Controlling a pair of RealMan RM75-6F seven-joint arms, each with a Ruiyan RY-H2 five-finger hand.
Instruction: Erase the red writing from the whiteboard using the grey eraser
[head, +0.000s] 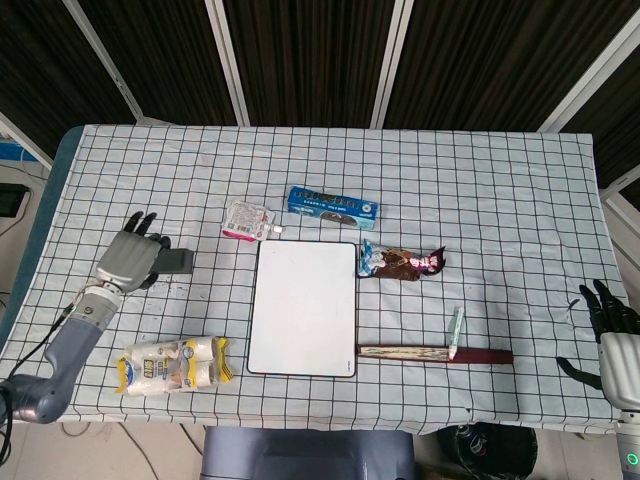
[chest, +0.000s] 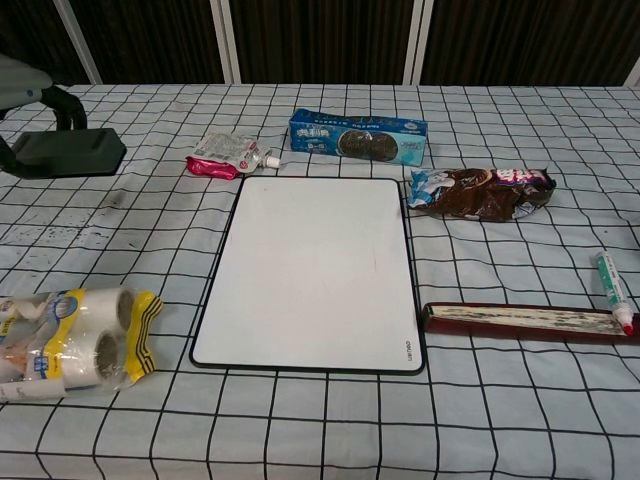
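Observation:
The whiteboard (head: 304, 306) (chest: 313, 268) lies flat at the table's middle, its surface white with no red writing visible. My left hand (head: 131, 260) (chest: 28, 85) is far to the left of the board and grips the grey eraser (head: 178, 262) (chest: 68, 153), which sits low over the tablecloth. In the chest view part of this hand's grey body and its black fingers show at the left edge. My right hand (head: 612, 318) hangs off the table's right front corner, dark fingers spread, holding nothing.
A pink pouch (head: 247, 220) and blue cookie box (head: 333, 204) lie behind the board. A brown snack wrapper (head: 402, 263) is to its right. A marker (head: 455, 331) rests on a dark red ruler case (head: 435, 353). Wrapped rolls (head: 172, 364) lie front left.

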